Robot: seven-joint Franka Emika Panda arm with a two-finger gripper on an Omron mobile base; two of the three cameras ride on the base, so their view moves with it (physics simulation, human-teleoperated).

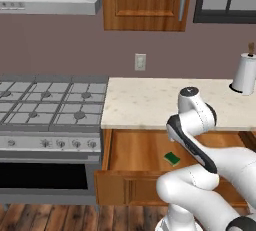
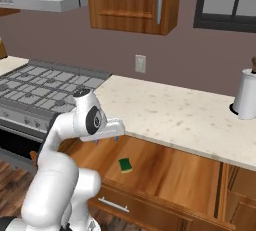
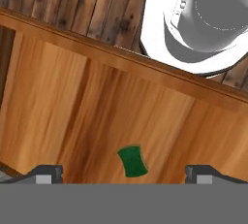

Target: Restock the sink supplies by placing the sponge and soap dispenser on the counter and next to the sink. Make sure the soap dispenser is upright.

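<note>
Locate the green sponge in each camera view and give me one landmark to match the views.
Left base view: the sponge lies in the open wooden drawer, lower centre-right, just left of the arm.
Right base view: the sponge lies on the drawer floor, near centre, right of the arm.
Hand view: the sponge sits low at centre, between the fingertips of the open gripper.
Shared landmark: the drawer's front wall.

Drawer (image 2: 165, 172) open, floor bare around sponge (image 2: 125, 165); counter (image 2: 170, 112) edge overhangs drawer's back.
</note>
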